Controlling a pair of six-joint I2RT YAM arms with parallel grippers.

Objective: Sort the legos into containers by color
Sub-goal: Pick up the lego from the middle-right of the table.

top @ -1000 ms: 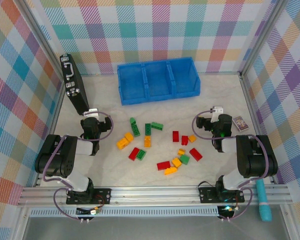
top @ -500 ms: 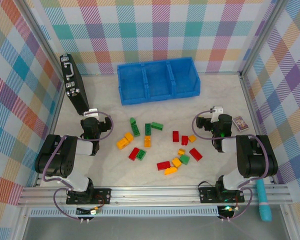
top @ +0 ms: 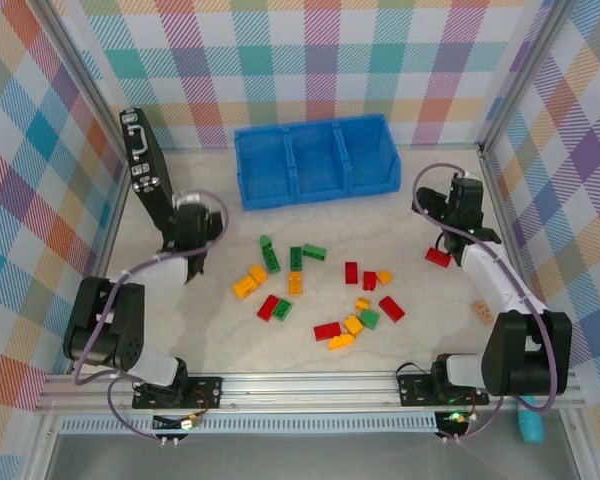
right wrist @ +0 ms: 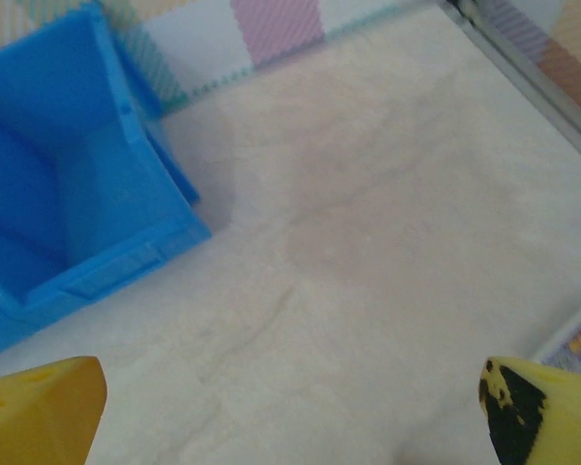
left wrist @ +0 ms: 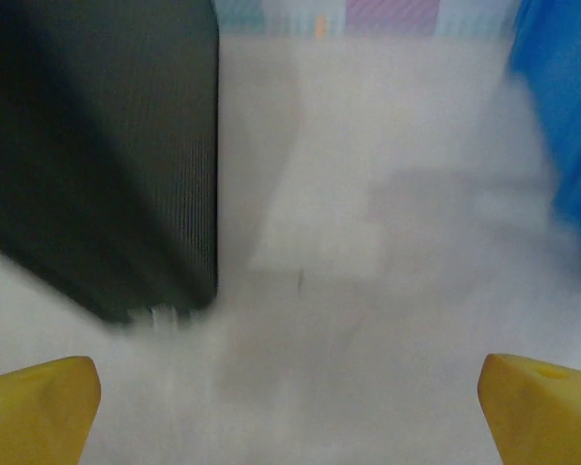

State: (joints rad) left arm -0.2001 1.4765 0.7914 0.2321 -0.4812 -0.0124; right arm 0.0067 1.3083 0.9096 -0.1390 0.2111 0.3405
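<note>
The left gripper (left wrist: 290, 402) and right gripper (right wrist: 290, 407) both gape empty; legos (top: 351, 272) lie scattered mid-table, short of the bins (top: 320, 186). The left, close by the black case (top: 145, 175), could knock it over.

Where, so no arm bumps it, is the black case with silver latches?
In the top view, the black case stands at the table's far-left edge, left of the blue plastic bins.

Plaid walls (top: 320, 60) in pastel checks enclose three sides. Desk (top: 230, 345) is pale cream, faintly marbled, matte. Aluminium rail (top: 310, 385) runs along the near edge, with metal posts (top: 528, 75) at the back corners. Light is even, shadows soft.
</note>
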